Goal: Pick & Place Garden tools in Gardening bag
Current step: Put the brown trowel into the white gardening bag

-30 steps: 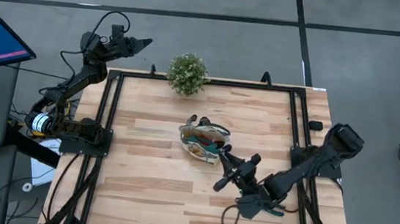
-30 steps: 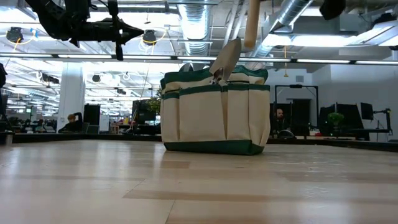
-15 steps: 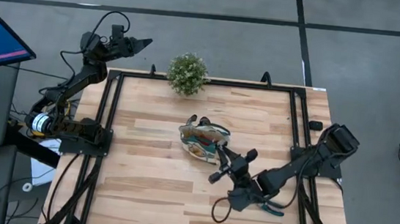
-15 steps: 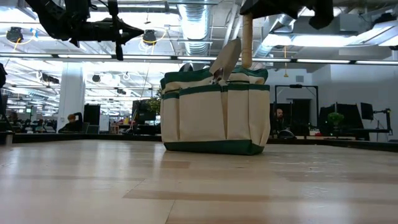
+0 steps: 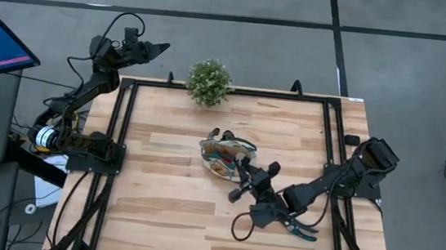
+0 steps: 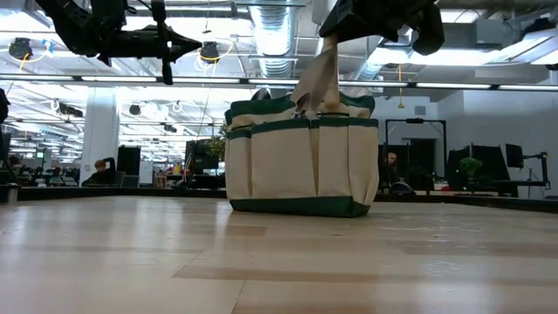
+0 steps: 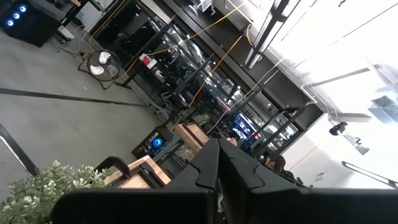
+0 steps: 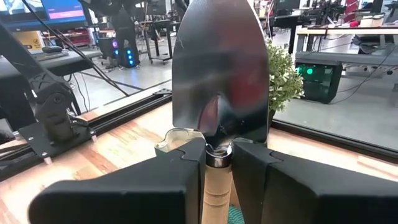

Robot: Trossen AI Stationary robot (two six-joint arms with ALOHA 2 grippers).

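Trowel (image 8: 219, 74) up in the right gripper (image 8: 217, 163), blade pointing up, both fingers clamped on the metal neck just where the wooden handle (image 8: 214, 193) begins! From above, the right gripper (image 5: 244, 179) sits right at the edge of the bag (image 5: 222, 155), near the middle of the table (image 5: 165, 210), with the arm reaching in from the right side. Down at table height, the bag (image 6: 301, 157) stands upright, beige with green trim, and the right gripper (image 6: 375, 17) hangs above its top; a silver blade (image 6: 318, 80) tilts up out of the bag's mouth just below that gripper. How deep the trowel sits inside, I can't tell from here.

Shears (image 5: 302, 228) lie on the wood next to the right arm's forearm, well clear of the bag, teal handles showing.

Left gripper (image 5: 158, 49) is parked off the table's far left corner, up in the air, fingers pressed together with nothing between them; the wrist camera shows those fingers (image 7: 221, 165) meeting at a point, aimed out into the room. The plant (image 5: 209, 81) sits at the far edge of the table, between the left gripper and the bag, apart from both.
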